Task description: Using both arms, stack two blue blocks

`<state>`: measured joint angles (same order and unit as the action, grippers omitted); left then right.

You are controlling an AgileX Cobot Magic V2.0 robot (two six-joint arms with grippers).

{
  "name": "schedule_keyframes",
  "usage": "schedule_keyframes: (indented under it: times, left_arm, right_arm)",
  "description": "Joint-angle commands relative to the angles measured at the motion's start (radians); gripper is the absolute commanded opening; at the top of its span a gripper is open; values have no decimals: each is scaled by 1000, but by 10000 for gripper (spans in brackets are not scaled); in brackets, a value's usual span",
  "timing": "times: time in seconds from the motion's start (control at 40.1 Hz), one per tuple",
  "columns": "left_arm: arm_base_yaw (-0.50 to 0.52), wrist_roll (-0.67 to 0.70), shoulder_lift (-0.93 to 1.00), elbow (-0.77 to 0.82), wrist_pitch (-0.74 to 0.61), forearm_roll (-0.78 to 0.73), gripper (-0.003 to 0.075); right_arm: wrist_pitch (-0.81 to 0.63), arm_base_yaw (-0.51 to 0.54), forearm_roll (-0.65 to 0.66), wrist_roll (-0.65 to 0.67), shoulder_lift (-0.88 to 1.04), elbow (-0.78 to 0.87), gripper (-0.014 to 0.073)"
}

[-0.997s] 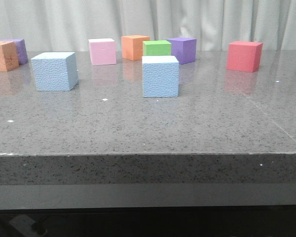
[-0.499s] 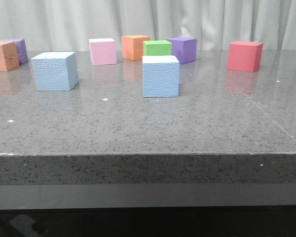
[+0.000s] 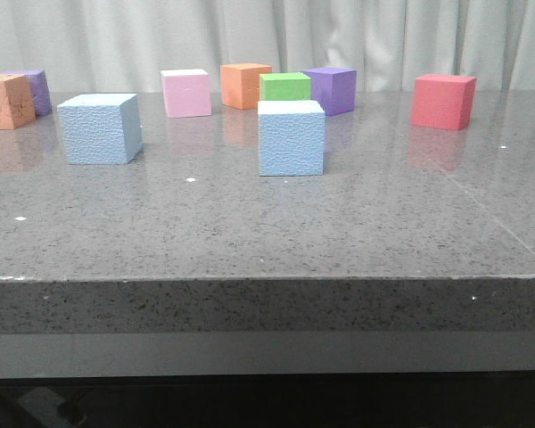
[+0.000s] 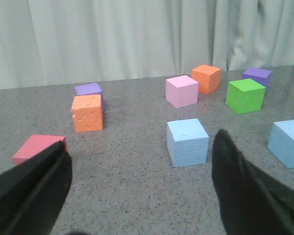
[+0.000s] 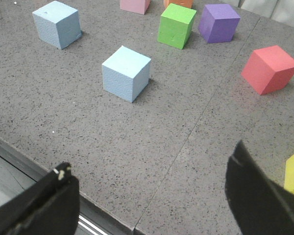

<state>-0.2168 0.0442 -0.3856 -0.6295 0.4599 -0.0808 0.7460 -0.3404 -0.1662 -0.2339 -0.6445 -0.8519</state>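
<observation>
so both blue blocks sit apart on the grey table: one blue block toward the left, the other blue block near the middle, just in front of the green cube. neither is stacked. the left gripper and right gripper both hang spread wide, grasping nothing, well short of the blocks.

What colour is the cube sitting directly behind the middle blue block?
Green, just behind the blue block; the right wrist view shows it best.
</observation>
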Motion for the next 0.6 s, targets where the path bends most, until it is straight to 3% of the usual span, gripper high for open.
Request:
schedule_keyframes:
  times: [0.0, 0.299, 0.573]
  left_arm:
    - [-50, 1, -59, -78, -77, -7, 582]
    - [-197, -27, -265, -213, -57, -7, 565]
    - [-204, -27, -525, -347, -43, -7, 565]
  right_arm:
    - [-71, -1, -10, -7, 0, -24, 612]
    - [-71, -1, -10, -7, 0, -24, 612]
    - [-71, -1, -10, -7, 0, -24, 612]
